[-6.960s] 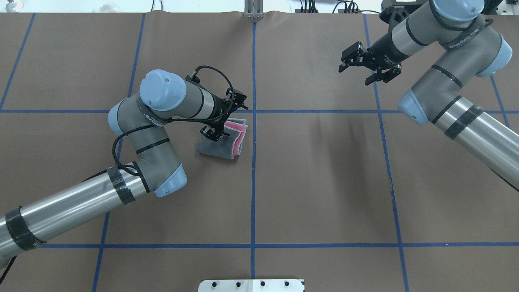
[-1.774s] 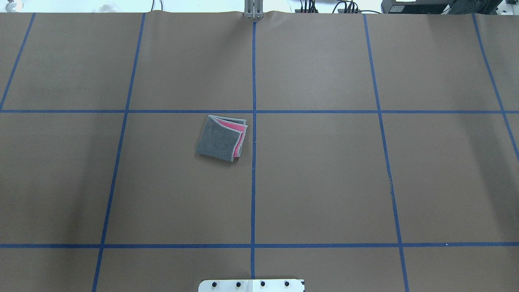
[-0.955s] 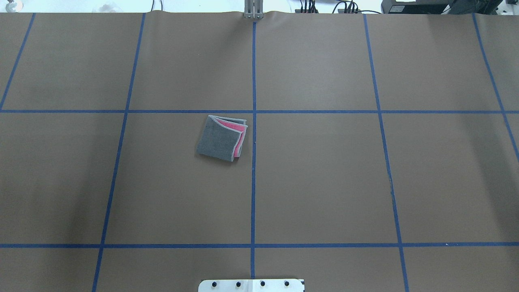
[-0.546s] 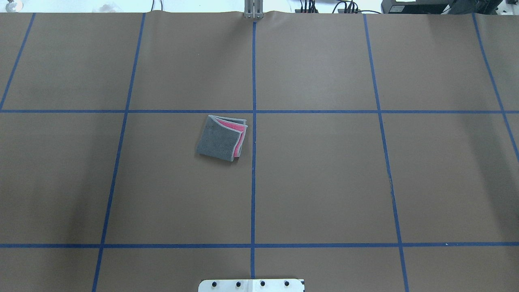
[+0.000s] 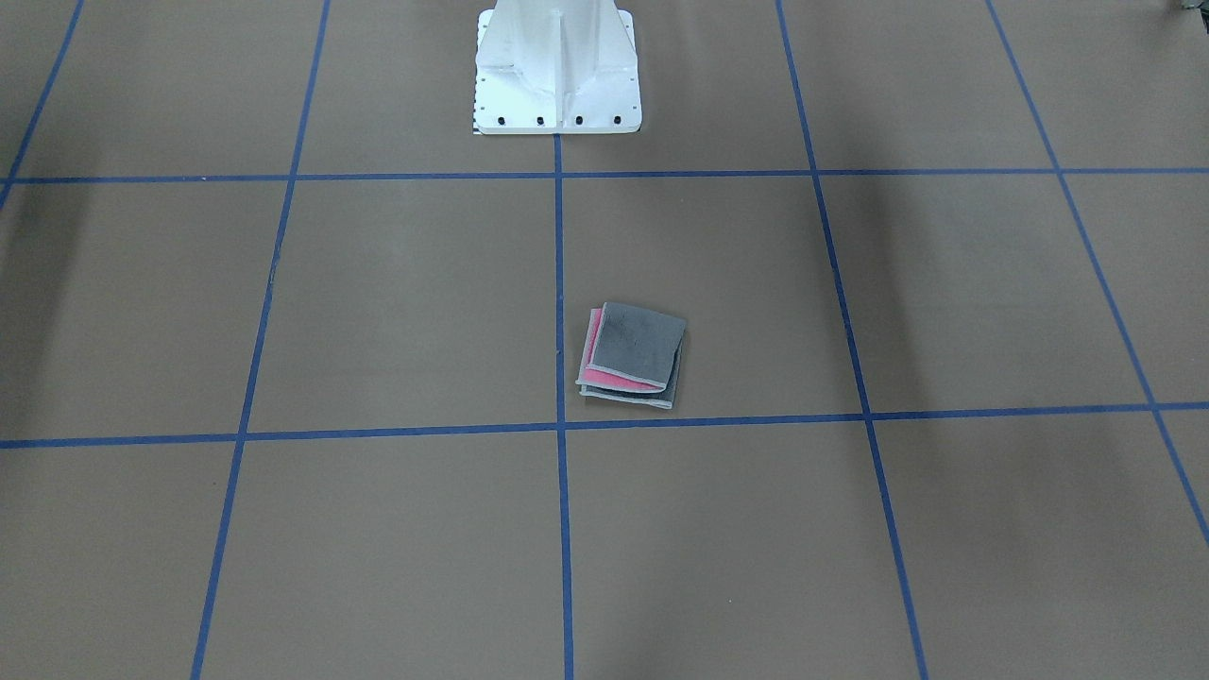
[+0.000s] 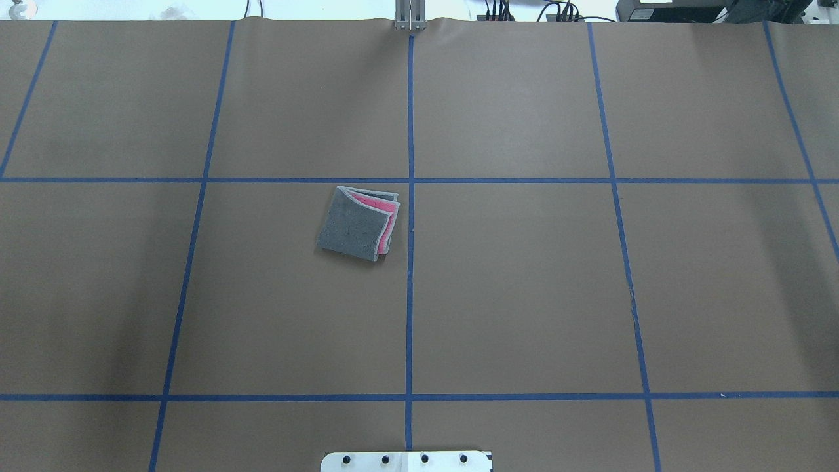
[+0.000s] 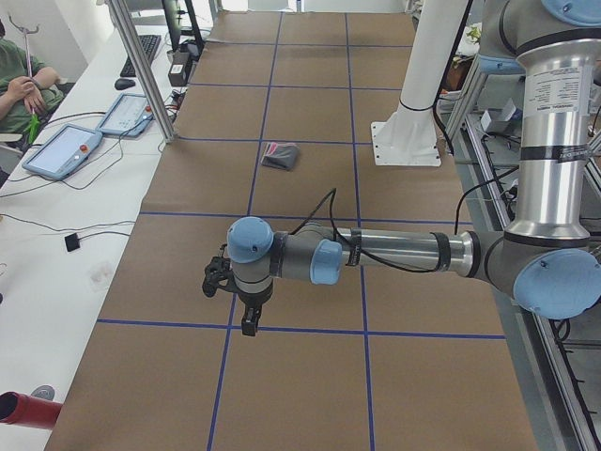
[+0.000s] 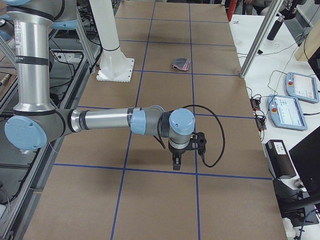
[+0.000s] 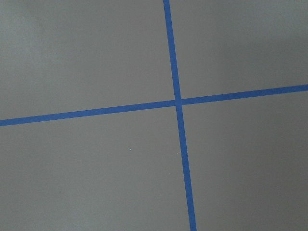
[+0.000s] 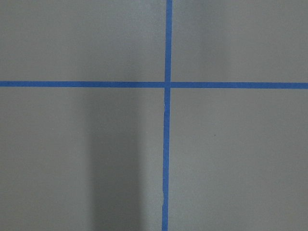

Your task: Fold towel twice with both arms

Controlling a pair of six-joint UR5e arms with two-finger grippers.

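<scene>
The towel (image 6: 359, 223) lies folded into a small square on the brown table (image 6: 524, 295). Its dark grey face is up, and pink shows along 2 edges. It sits just beside the central blue tape line (image 6: 409, 295), on the robot's left of it. The left gripper (image 7: 247, 324) hangs above the table, pointing down, well apart from the towel. The right gripper (image 8: 176, 162) hangs likewise towards the opposite end. Both appear only in side views, so one cannot tell whether either is open or closed.
</scene>
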